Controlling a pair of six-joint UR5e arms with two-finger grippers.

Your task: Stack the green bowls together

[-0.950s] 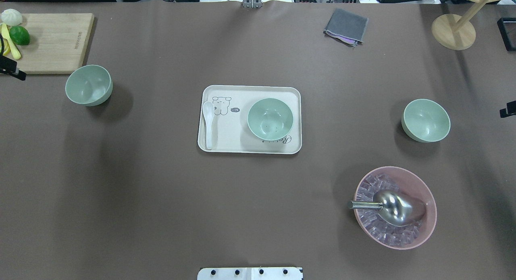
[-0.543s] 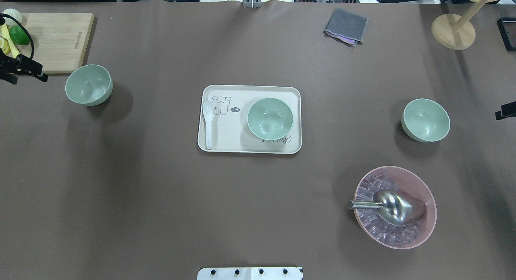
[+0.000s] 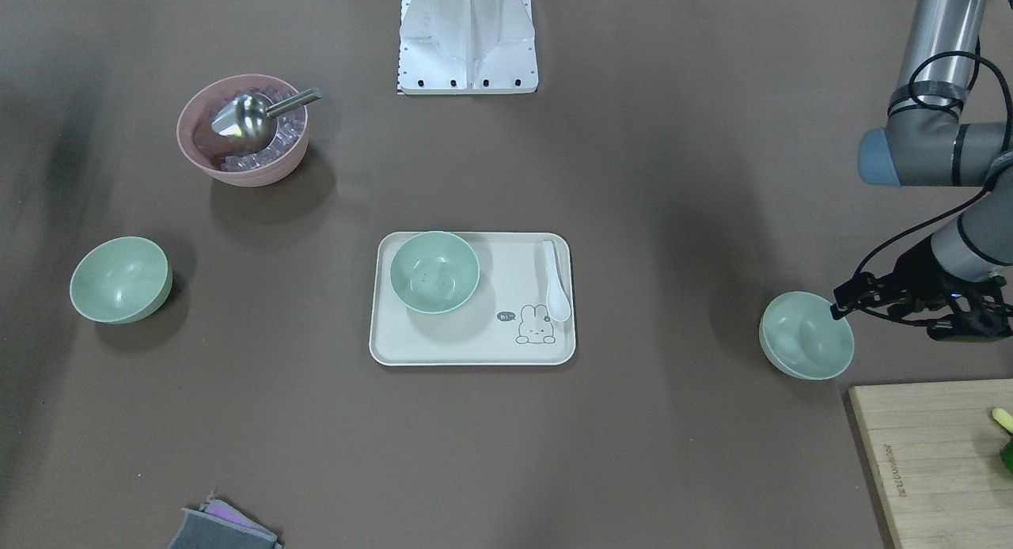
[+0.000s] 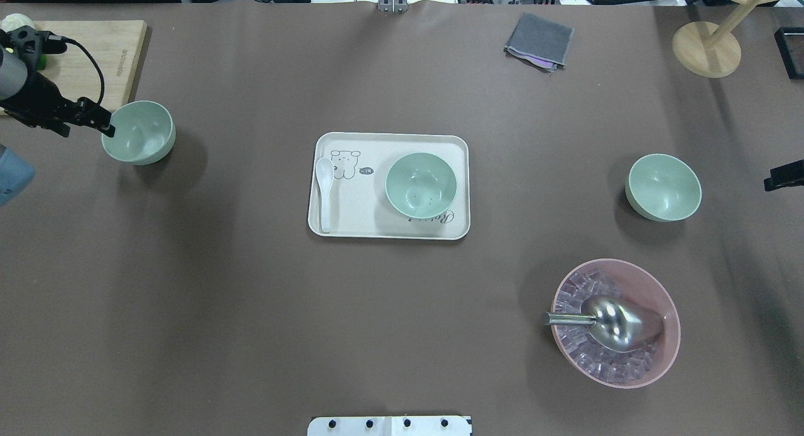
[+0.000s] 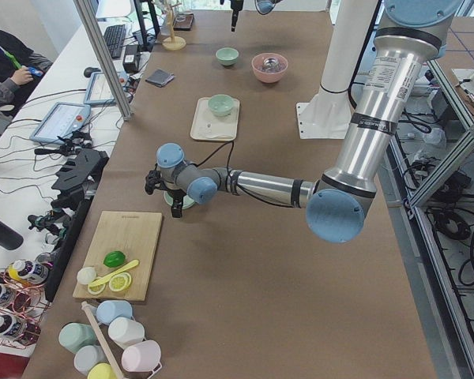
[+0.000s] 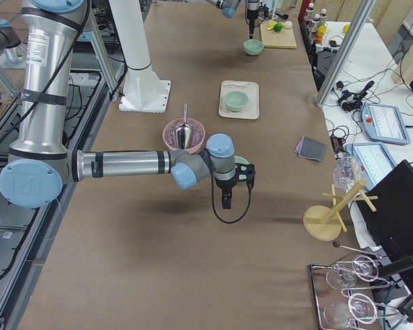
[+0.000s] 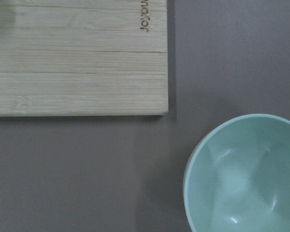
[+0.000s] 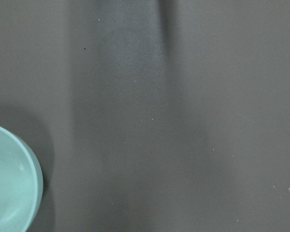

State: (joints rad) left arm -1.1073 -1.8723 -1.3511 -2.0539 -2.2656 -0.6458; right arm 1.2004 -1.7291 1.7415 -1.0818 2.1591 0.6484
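Left hand [image 4: 88, 132], spread wide, has one tip at the rim of the nearest bowl [image 4: 141, 134]; best lower astride that wall, then pinch.

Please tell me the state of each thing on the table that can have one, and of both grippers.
Left green bowl: upright, empty, unstacked.
Middle green bowl: upright, unstacked, on the tray.
Right green bowl: upright, empty, unstacked.
Pink bowl: upright, holding ice cubes and a metal scoop.
Left gripper: open, empty, by the left green bowl's rim.
Right gripper: open, empty.
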